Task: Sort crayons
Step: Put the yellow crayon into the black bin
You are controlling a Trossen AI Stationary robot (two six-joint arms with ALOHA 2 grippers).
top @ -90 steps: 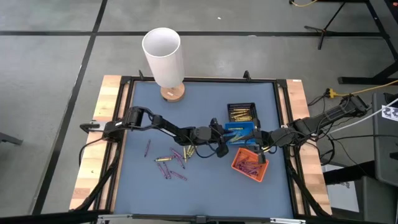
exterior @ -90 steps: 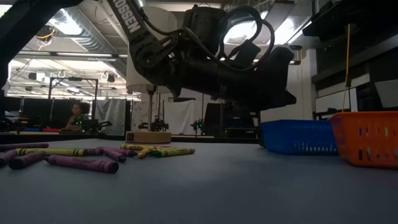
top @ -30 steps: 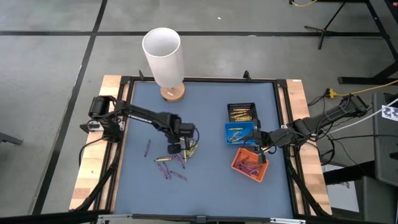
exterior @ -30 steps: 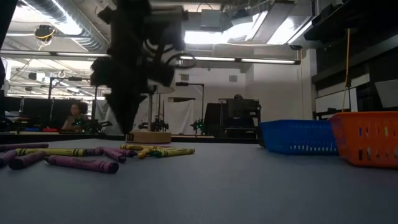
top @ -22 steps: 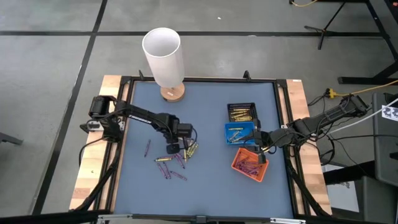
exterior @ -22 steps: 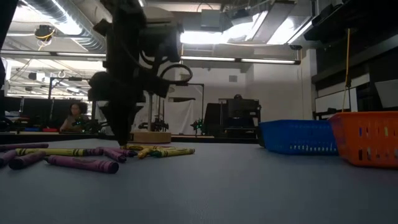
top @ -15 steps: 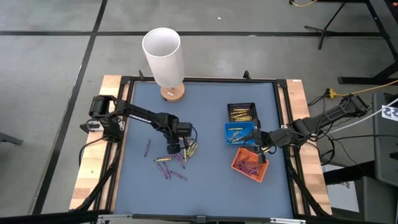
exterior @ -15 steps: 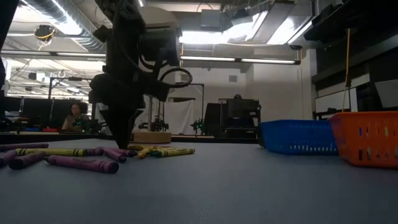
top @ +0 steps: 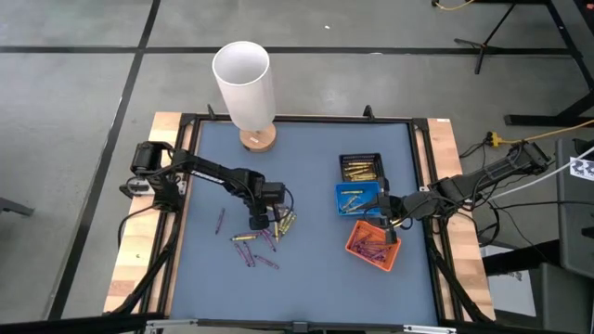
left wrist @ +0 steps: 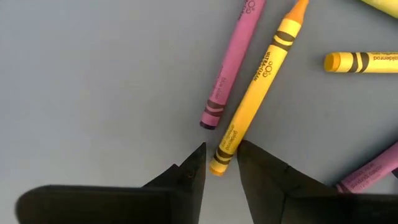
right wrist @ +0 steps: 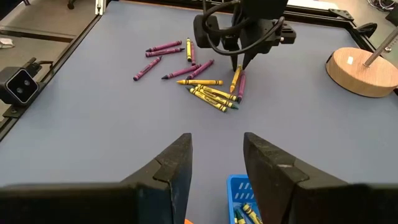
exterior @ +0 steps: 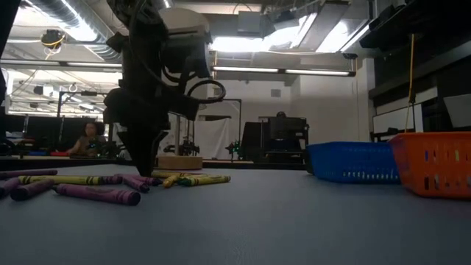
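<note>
Left gripper (left wrist: 219, 163) now down among the crayons (top: 264, 237), fingers narrowly apart astride a yellow crayon's (left wrist: 255, 90) end, nothing gripped yet; close squarely, sparing the pink crayon (left wrist: 231, 62).

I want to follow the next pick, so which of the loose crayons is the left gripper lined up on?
The yellow crayon whose flat end sits between the left gripper's fingertips. A pink crayon lies alongside it but outside the jaws; the others are farther off.

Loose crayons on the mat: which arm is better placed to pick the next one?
Left. Its claw straddles the end of a yellow crayon in the pile, while the right claw waits open over the blue tray.
</note>
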